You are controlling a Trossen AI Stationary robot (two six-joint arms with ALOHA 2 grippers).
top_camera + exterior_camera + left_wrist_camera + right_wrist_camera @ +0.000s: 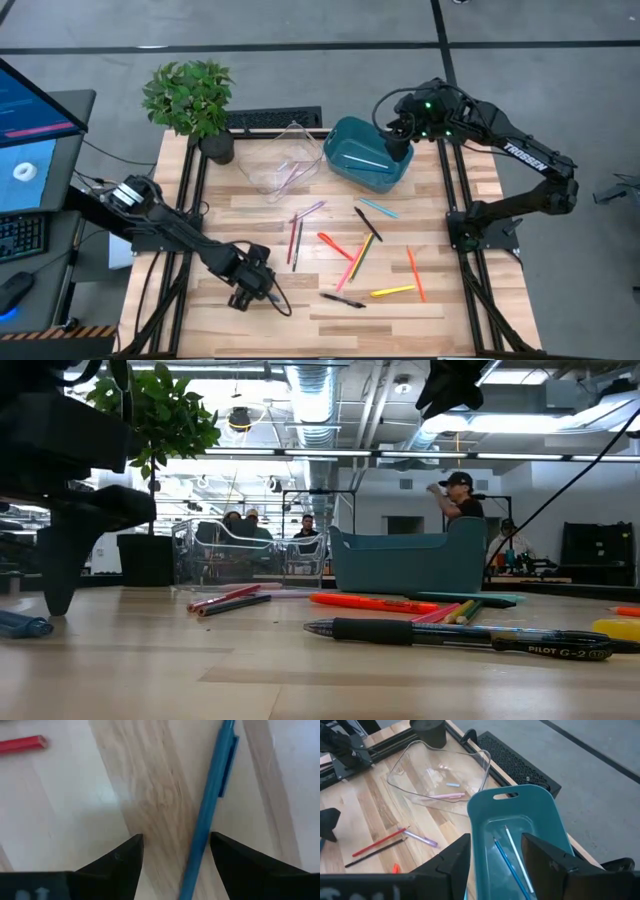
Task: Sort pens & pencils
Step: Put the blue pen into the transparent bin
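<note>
Fingers of the left gripper stand apart, low at the near-left of the wooden slatted bench, straddling a slim blue plastic pen that lies between them, ungripped. You see the right gripper also parted and empty above the teal plastic bin, which holds one thin blue stick and one white one. Remaining pens and pencils lie scattered mid-bench; a clear plastic tray holds a pink stick.

The left gripper hangs low over the wooden worktop, its parted fingers astride a slim blue pen. The right gripper hovers over the teal bin, beside which sits a clear container.
</note>
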